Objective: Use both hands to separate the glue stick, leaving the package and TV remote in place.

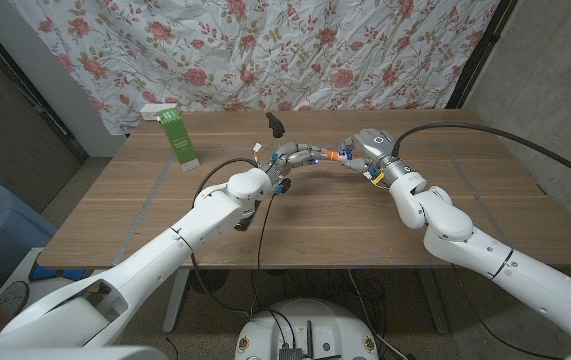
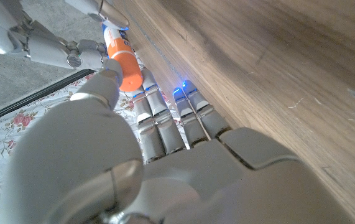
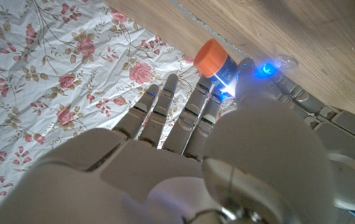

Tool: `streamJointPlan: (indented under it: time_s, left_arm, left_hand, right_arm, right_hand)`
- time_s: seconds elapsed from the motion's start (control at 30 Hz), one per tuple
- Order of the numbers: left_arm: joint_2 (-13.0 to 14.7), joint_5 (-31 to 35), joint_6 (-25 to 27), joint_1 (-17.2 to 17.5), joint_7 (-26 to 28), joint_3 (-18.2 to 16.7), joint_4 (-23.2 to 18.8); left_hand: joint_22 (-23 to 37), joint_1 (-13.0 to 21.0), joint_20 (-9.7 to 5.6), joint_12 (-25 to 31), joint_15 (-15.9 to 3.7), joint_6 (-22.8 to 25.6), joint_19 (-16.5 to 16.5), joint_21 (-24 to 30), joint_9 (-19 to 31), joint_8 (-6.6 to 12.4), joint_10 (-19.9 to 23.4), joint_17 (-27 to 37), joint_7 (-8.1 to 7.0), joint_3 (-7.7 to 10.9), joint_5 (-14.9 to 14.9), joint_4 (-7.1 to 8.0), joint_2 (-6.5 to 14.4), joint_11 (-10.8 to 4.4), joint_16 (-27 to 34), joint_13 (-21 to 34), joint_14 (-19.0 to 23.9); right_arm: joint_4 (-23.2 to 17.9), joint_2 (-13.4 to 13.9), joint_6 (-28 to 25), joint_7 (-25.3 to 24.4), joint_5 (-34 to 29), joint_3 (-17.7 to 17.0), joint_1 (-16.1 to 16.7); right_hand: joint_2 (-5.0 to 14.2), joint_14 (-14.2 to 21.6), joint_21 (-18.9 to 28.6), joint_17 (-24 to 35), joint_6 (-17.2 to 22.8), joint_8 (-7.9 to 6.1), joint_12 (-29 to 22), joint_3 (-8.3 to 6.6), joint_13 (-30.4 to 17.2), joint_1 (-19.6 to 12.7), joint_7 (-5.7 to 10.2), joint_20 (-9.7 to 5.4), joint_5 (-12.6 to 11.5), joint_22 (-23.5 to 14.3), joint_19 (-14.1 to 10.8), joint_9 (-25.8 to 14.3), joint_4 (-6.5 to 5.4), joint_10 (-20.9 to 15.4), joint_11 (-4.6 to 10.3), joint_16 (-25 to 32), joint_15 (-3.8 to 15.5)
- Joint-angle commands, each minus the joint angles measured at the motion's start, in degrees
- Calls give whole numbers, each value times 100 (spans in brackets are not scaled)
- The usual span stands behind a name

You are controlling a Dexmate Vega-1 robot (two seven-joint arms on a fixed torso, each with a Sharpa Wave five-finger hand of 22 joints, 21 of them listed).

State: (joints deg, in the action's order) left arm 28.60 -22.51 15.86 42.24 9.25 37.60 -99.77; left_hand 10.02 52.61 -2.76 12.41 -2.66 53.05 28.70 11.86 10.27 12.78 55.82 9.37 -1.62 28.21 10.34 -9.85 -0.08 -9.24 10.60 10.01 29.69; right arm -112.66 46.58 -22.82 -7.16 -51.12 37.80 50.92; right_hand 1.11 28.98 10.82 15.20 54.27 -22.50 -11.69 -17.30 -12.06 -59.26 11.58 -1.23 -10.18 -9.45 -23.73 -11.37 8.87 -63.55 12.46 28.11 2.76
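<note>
The glue stick (image 1: 336,156) hangs above the middle of the table between my two hands. It has an orange cap (image 2: 126,67) and a white and blue body (image 3: 225,73). My left hand (image 1: 298,156) pinches the cap end with its thumb (image 2: 100,89) against its fingers. My right hand (image 1: 367,148) grips the body end, and its fingers (image 2: 106,9) meet the stick from the far side. The cap still sits on the body. The green and white package (image 1: 177,134) stands upright at the back left. The black TV remote (image 1: 275,122) lies at the back middle.
A floral cloth (image 1: 295,50) hangs behind the table's far edge. Bare wood (image 1: 115,215) lies to the left of my arms and more to the right (image 1: 485,175). Cables (image 1: 260,215) run along my left forearm.
</note>
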Motion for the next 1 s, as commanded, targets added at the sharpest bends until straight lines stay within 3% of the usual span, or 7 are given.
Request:
streamJointPlan:
  time_s: [0.03,1.0]
  left_arm:
    - [-11,-8,24,15,32,-3,-16]
    - [77,-103,267,-7,-16,-16,-176]
  left_hand:
    - [24,60,-117,-11,-407,183,41,41,28,-13,147,6,130,-36,15,-5,16,-81,30,21,57]
    - [27,85,-132,-66,-388,266,44,34,36,-68,219,0,125,-103,12,-4,44,-67,10,29,100]
  right_arm:
    - [35,19,26,-70,77,-36,6]
    - [85,81,23,-108,52,12,8]
  right_hand:
    - [180,50,8,29,303,-51,-59,-16,-16,-118,135,-6,-24,-21,14,-10,15,-71,11,18,807]
    - [214,50,12,53,469,-78,-74,-25,-23,-232,131,-34,-19,-20,6,-8,49,-127,8,36,827]
